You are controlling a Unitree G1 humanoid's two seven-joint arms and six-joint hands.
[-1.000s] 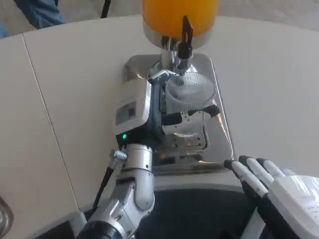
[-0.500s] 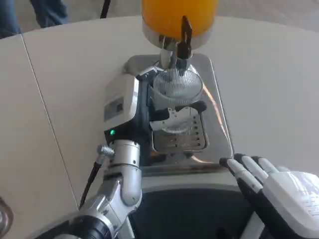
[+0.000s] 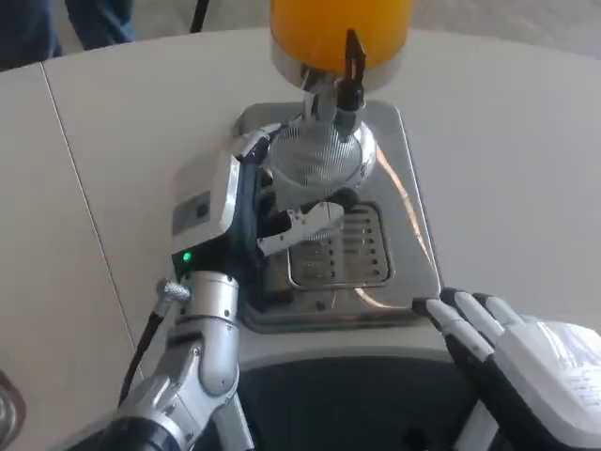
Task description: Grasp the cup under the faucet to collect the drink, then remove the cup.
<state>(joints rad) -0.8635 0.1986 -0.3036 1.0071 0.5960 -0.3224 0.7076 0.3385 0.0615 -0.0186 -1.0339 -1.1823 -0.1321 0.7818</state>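
Observation:
A clear ribbed plastic cup (image 3: 319, 155) is being let go by my left hand (image 3: 235, 211), its fingers opening round the cup's near side. The cup stands over the back of the steel drip tray (image 3: 413, 254), its rim just below the black-handled faucet (image 3: 349, 70). Above the faucet sits the dispenser tank (image 3: 340, 28) full of orange drink. No liquid shows in the cup. My right hand (image 3: 512, 357) hovers at the lower right, near the tray's front corner, fingers extended and apart, holding nothing.
The tray's slotted grate (image 3: 340, 256) lies bare in front of the cup. The white table (image 3: 507, 150) stretches wide on both sides, with a seam (image 3: 80, 197) running down the left. A person's legs (image 3: 56, 23) stand beyond the far edge.
My left hand has carried the cup back and to the left, from the middle of the grate to under the faucet. The right hand has stayed nearly still.

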